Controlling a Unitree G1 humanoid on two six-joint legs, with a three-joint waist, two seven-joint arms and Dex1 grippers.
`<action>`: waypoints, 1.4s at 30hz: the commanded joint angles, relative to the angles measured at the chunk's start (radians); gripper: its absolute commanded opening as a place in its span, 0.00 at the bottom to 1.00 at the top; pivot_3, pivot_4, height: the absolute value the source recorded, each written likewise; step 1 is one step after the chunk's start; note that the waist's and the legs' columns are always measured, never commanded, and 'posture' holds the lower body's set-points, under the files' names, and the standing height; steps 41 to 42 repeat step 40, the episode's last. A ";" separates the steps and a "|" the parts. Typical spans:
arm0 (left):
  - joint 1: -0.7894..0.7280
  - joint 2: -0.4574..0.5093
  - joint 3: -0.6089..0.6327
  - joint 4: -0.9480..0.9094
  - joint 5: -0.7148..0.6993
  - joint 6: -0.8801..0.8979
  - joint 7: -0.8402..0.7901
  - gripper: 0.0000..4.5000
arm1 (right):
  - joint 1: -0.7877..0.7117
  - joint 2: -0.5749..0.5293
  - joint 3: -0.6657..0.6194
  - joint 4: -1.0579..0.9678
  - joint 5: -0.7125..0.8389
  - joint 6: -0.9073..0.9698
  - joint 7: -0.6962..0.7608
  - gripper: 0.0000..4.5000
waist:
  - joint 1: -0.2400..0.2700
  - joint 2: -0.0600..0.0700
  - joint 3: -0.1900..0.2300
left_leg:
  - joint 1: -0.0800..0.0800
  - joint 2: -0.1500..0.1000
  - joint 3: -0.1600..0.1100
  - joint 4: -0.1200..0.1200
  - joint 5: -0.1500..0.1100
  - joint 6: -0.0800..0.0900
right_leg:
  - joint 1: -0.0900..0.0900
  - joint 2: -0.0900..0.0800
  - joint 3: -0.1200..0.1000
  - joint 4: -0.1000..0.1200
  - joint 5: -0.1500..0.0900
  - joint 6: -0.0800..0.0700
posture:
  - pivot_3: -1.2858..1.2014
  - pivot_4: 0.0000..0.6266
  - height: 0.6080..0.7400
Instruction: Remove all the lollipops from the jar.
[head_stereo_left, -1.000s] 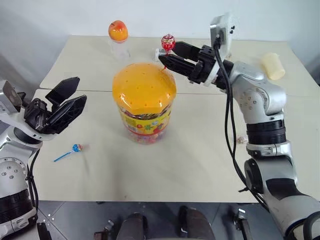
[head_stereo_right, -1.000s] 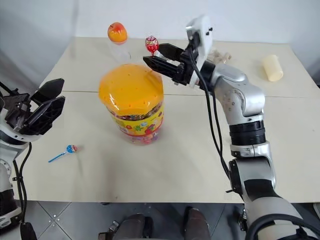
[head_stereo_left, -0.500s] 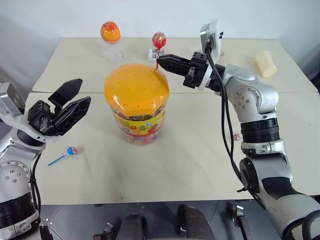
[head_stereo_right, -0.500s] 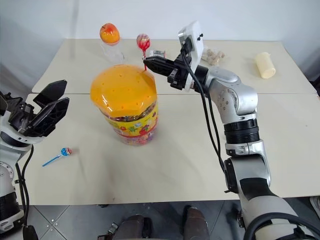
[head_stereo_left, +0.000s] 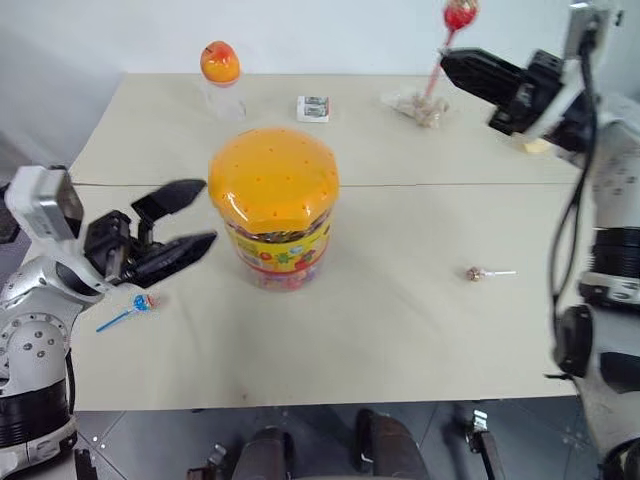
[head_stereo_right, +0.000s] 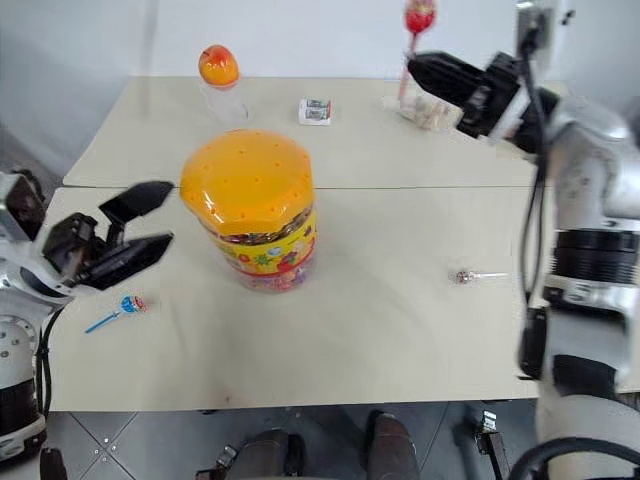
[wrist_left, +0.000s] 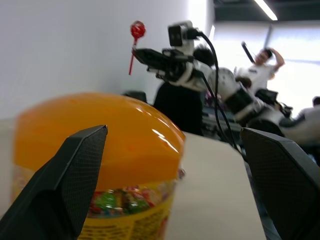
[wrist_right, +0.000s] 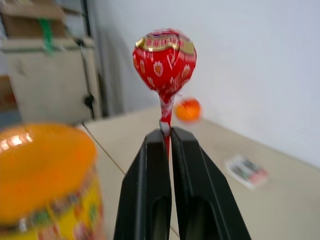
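Your right gripper (wrist_right: 166, 137) is clamping the stick of a red-wrapped lollipop (wrist_right: 164, 60) between fully closed fingers, with the ball head standing upright just above the fingertips. You are holding it raised over the far right part of the table (head_stereo_left: 400, 330), well apart from the jar (head_stereo_left: 273, 205), which is sitting below and to the left of that pincer with its domed orange lid on. Your left gripper (head_stereo_left: 190, 218) is hanging with its fingers spread wide and nothing between them, just beside the jar's left wall without touching it; the wrist view is showing the orange lid filling only the left part of the gap between the two fingers (wrist_left: 75, 170). Below your left pincer a lollipop on a blue stick (head_stereo_left: 130, 310) is lying on the table. A second loose lollipop with a whitish stick (head_stereo_left: 485, 273) is lying on the table well below your right pincer. Behind the jar, a small bottle with an orange egg-shaped top (head_stereo_left: 220, 70) and a small box (head_stereo_left: 313, 108) are resting near the far edge
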 joint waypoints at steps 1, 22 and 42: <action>0.051 0.069 -0.028 -0.050 0.072 -0.046 -0.116 1.00 | 0.173 -0.207 0.081 -0.119 -0.073 0.083 0.121 0.01 | 0.003 0.000 0.000 | 0.000 0.000 0.001 0.000 0.000 0.000 | -0.001 0.000 0.000 0.000 0.000 0.000 | 0.52 0.24 1.00; 0.080 0.123 -0.038 0.042 0.249 -0.129 -0.111 1.00 | 0.799 -0.231 -0.103 -0.130 -0.171 -0.334 0.081 0.42 | 0.028 0.001 0.000 | 0.002 0.001 0.009 0.004 0.000 0.000 | -0.001 0.001 0.008 -0.001 0.000 0.000 | 0.52 0.24 1.00; 0.269 -0.064 -0.055 0.144 0.624 -0.475 0.211 1.00 | 0.735 0.214 0.123 -0.346 -0.189 -0.703 0.092 0.99 | 0.049 0.000 0.000 | 0.002 0.002 0.009 0.005 -0.001 0.001 | -0.001 0.002 0.009 0.000 0.000 0.000 | 0.52 0.24 1.00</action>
